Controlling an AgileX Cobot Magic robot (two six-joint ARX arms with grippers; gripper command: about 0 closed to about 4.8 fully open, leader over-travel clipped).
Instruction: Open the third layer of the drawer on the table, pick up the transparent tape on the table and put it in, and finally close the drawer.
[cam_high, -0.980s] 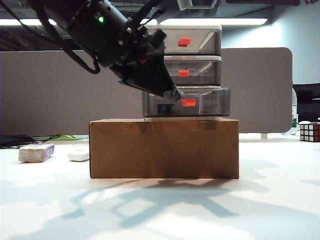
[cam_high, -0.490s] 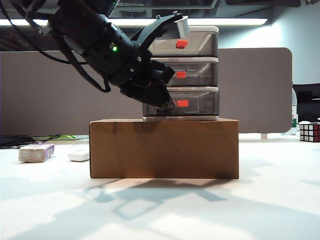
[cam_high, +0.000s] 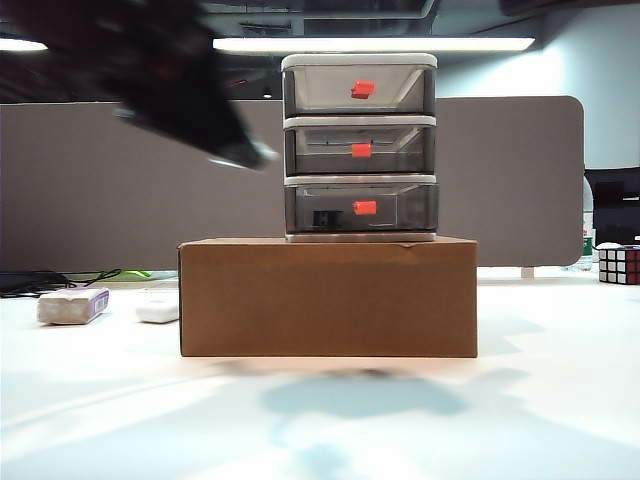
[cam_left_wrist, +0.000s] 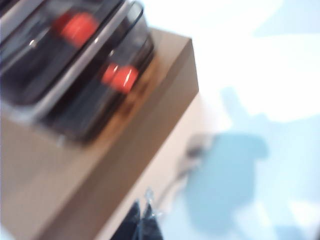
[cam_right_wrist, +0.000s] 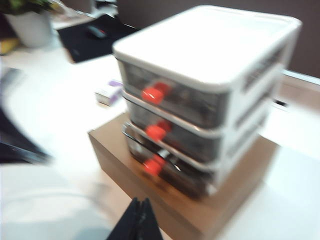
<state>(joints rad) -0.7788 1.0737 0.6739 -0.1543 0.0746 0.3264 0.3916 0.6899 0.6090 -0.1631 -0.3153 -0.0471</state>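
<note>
The drawer (cam_high: 360, 62) stands on a brown cardboard box (cam_high: 328, 297), and all of its tiers sit flush. The third layer (cam_high: 405, 208) is the darkest, with a red-orange handle (cam_high: 365, 208); a dark piece (cam_high: 330, 217) shows through its front. I cannot make out the transparent tape's clear roll. My left gripper (cam_high: 252, 155), a dark blur, hangs up and left of the unit and clear of it; its fingertips (cam_left_wrist: 144, 207) are shut and empty, near the third layer (cam_left_wrist: 90, 110). My right gripper (cam_right_wrist: 141, 202) is shut and empty in front of the drawer (cam_right_wrist: 210, 40); it does not show in the exterior view.
On the table (cam_high: 540, 400), left of the box, lie a white-and-purple block (cam_high: 72, 305) and a small white oblong (cam_high: 157, 310). A Rubik's cube (cam_high: 619, 264) sits at the far right. A grey partition (cam_high: 90, 180) runs behind.
The third layer stood slightly out with my left gripper at its front; it was then pushed in flush. The left arm has since swung up and left, away from the unit.
</note>
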